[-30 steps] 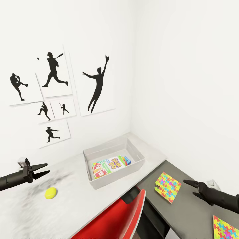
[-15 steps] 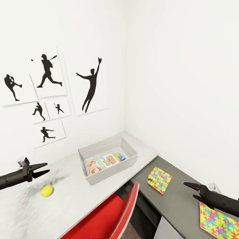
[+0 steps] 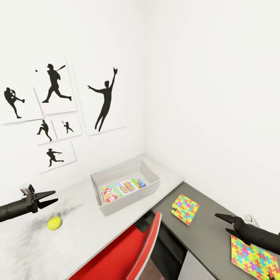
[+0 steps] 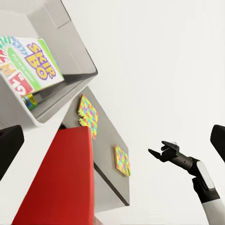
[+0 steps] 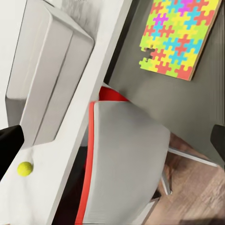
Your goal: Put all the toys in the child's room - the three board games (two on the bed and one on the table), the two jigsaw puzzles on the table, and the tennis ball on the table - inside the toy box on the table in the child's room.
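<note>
From the head, the whole scene has slid leftward over the last second, so the camera has turned and nothing on the table (image 3: 97, 237) has moved: the toy box (image 3: 126, 202) holds board games (image 3: 123, 189), the tennis ball (image 3: 54, 223) lies near the spread, empty left gripper (image 3: 48, 198), and two jigsaw puzzles (image 3: 185, 209) lie on the dark section by the spread, empty right gripper (image 3: 221, 224). The left wrist camera looks at the box's printed game (image 4: 29, 65) and both puzzles (image 4: 88, 115). The right wrist camera looks at one puzzle (image 5: 178, 40), the ball (image 5: 25, 168) and the red chair (image 5: 126, 164). Ball and puzzles remain to be packed.
</note>
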`<state>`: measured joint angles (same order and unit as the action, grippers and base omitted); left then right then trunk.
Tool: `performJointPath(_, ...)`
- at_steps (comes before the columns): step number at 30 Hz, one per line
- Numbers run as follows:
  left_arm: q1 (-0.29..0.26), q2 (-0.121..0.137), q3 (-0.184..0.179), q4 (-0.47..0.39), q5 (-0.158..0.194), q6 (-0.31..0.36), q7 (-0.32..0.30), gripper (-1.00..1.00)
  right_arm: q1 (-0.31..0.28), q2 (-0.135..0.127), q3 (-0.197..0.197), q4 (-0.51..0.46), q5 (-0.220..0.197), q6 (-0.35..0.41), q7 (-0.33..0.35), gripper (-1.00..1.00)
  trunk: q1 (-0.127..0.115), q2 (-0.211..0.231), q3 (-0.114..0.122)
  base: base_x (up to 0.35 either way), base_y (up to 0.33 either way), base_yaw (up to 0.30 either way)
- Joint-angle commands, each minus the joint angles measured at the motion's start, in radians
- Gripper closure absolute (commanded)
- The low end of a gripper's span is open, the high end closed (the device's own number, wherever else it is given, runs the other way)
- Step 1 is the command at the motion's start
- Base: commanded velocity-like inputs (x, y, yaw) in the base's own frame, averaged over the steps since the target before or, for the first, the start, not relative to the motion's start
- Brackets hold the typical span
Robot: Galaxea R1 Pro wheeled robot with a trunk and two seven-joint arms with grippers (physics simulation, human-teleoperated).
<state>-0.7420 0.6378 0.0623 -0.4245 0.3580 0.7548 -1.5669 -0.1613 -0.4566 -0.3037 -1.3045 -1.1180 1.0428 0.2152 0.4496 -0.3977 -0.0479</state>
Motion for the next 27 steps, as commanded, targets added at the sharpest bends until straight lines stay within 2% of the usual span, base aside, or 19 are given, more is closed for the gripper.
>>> performJointPath(1, 0.0, 0.0, 0.0, 0.0, 0.0, 0.011, -0.004, -1.0, -0.001, 0.0, -0.001, 0.0, 0.01, 0.004, 0.01, -1.0, 0.0, -0.002, -0.002, -0.13, 0.0, -0.16)
performJointPath(5, -0.001, 0.001, 0.0, 0.0, 0.0, 0.011, -0.004, -1.0, -0.001, 0.001, 0.0, 0.001, 0.01, 0.001, 0.01, -1.0, 0.0, -0.002, 0.002, -0.146, 0.0, -0.197)
performJointPath(9, -0.001, 0.001, 0.002, 0.0, 0.0, 0.011, -0.004, -1.0, -0.001, 0.0, 0.0, 0.005, 0.01, -0.042, 0.015, -1.0, 0.0, -0.002, 0.007, -0.047, 0.0, -0.215)
performJointPath(14, 0.0, 0.002, 0.002, -0.013, 0.0, 0.012, -0.004, -1.0, -0.001, 0.0, 0.001, 0.012, 0.01, -0.059, 0.016, -1.0, 0.0, -0.002, 0.012, -0.018, 0.0, -0.223)
performJointPath(20, -0.001, 0.031, -0.001, -0.032, 0.002, 0.016, -0.004, -1.0, -0.001, -0.001, 0.001, 0.014, 0.011, -0.062, 0.016, -1.0, 0.0, -0.002, 0.018, -0.113, 0.066, -0.235)
performJointPath(27, 0.0, 0.038, 0.0, -0.035, 0.002, 0.016, -0.004, -1.0, -0.001, 0.0, 0.001, 0.015, 0.011, -0.064, 0.016, -1.0, 0.0, -0.002, 0.023, -0.045, 0.041, -0.253)
